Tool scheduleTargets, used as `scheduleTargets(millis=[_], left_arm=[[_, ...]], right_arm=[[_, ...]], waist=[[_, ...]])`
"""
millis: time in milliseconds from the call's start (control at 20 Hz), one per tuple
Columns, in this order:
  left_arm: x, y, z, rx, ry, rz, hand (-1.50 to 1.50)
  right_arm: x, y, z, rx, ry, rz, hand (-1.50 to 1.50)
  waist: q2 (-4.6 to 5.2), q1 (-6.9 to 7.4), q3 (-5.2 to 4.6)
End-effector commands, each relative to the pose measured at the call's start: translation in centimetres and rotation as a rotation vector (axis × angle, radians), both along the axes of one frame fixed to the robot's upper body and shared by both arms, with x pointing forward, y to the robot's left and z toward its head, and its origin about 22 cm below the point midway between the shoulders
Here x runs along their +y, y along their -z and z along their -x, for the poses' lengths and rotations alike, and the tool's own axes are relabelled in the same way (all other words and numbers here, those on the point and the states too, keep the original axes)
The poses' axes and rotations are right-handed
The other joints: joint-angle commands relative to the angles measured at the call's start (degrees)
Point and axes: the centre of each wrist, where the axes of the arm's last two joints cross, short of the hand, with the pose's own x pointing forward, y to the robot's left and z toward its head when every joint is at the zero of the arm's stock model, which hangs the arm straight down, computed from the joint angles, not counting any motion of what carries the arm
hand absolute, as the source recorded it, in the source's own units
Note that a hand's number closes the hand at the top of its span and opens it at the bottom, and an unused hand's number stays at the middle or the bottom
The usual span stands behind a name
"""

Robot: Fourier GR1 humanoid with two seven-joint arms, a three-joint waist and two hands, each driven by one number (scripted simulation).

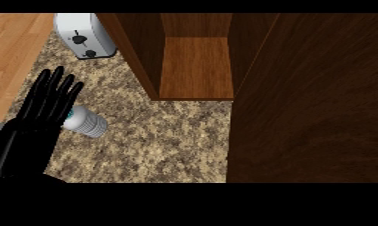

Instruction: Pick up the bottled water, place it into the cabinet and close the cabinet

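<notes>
The bottled water (pixel 87 122) stands upright on the speckled counter (pixel 155 140), a pale bottle with a teal cap end toward the left. My left hand (pixel 40 107) stands at the lower left with straight fingers pointing up, partly covering the bottle's cap end; it is open. The wooden cabinet (pixel 196 67) stands at the back with its inside shelf showing. Its open door (pixel 306 100) is a large dark panel filling the right side. My right hand shows nowhere.
A white toaster (pixel 85 35) stands at the back left, beside the cabinet's left wall. A light wooden strip (pixel 18 50) runs along the counter's far left.
</notes>
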Motion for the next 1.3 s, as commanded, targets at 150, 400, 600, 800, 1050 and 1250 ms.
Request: scheduleTargets(millis=[150, 400, 600, 800, 1050, 1250], left_arm=[[4.9, 0.6, 3.4, 0.158, 0.024, 0.077, -1.5], [5.3, 2.1, 5.4, 0.162, 0.028, 0.076, -1.5], [7.3, 1.7, 7.1, 0.164, 0.035, 0.054, -1.5], [8.0, 2.4, 6.0, 0.156, -0.003, 0.06, -1.5], [9.2, 3.4, 8.3, 0.135, -0.008, 0.067, -1.5], [10.6, 2.8, 5.3, 0.105, -0.032, 0.036, -1.5]], right_arm=[[-0.8, -0.7, 4.0, 0.111, -0.056, -0.1, -1.5], [-0.3, 1.2, 5.4, 0.108, -0.073, -0.093, -1.5], [-1.3, 1.7, 4.1, 0.115, -0.057, -0.085, -1.5], [-0.7, 1.6, 5.1, 0.089, -0.057, -0.102, -1.5], [-0.2, 2.2, 7.0, 0.091, -0.064, -0.081, -1.5], [-0.2, 2.5, 7.3, 0.094, -0.068, -0.084, -1.5]], waist=[[-0.27, -0.1, -0.02], [-0.22, -0.1, -0.01], [-0.16, 0.21, 0.0], [-0.13, -0.08, 0.0], [-0.21, -0.08, -0.01], [-0.14, -0.34, -0.01]])
